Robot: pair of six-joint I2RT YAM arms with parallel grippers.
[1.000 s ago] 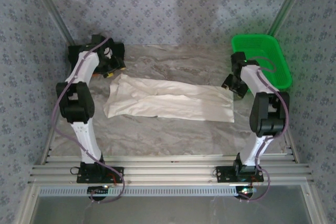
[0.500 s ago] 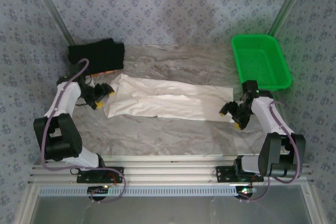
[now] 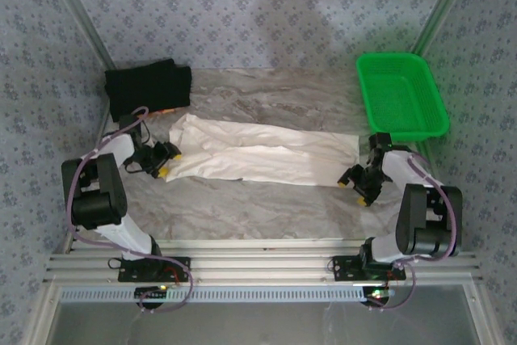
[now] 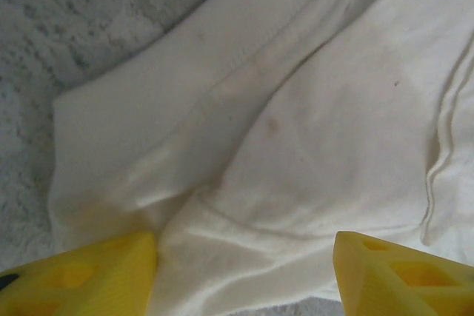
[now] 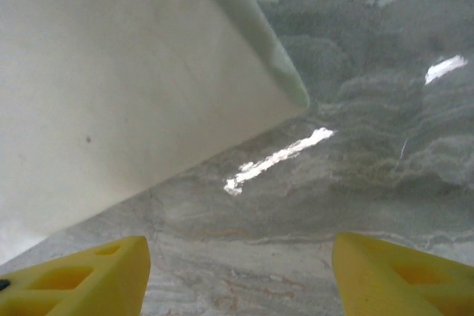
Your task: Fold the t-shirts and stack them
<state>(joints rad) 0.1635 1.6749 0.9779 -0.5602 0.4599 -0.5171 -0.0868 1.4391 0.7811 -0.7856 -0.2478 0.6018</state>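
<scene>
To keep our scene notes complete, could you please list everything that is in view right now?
white shirt: 1, cream, laid out long across the table's middle
black shirt: 1, black, compact heap at the far left corner
basket: 1, green, far right corner, apart from both shirts
table: 1, grey marbled, under everything
left tool: 1, yellow fingers, open over the white shirt's left end
right tool: 1, yellow fingers, open by the white shirt's near right corner
</scene>
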